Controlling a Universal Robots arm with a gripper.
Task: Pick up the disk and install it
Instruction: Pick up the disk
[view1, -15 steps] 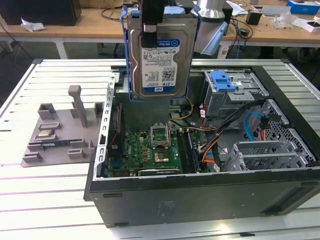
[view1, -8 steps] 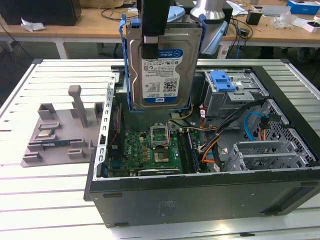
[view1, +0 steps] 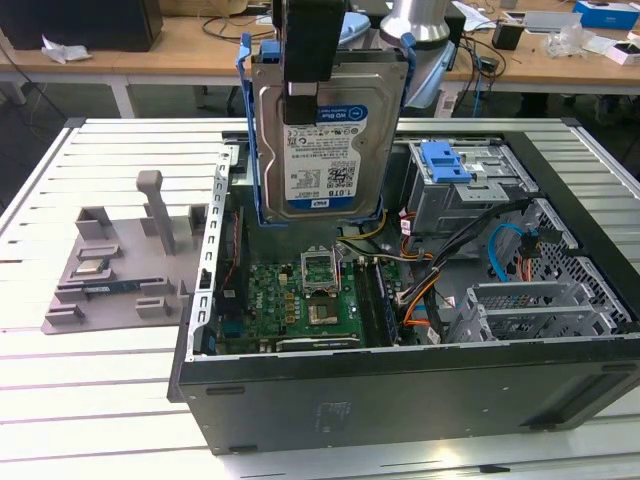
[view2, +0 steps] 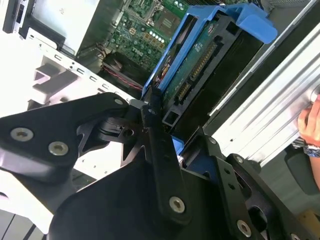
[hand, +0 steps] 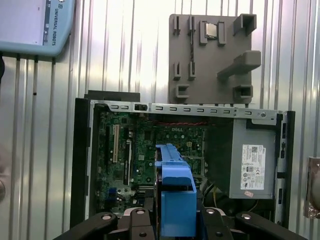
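The disk (view1: 325, 150), a silver-grey hard drive with a white-and-blue label in a blue plastic bracket, hangs upright above the open computer case (view1: 400, 395), over the motherboard's rear part. My gripper (view1: 300, 105) comes down from above and is shut on the disk's top edge, one black finger lying over the label. In the second wrist view the black fingers (view2: 152, 112) clamp the bracket's end, and the disk (view2: 200, 65) shows its green circuit board and connector. In the first wrist view the blue bracket (hand: 175, 195) sits between the gripper's (hand: 172, 222) links.
A metal drive cage with a blue tab (view1: 450, 165) sits in the case at the exterior view's right, beside cables (view1: 500, 260). The motherboard (view1: 310, 290) lies below. A grey fixture tray (view1: 110, 270) stands left of the case. A person's hand (view2: 310, 125) is near.
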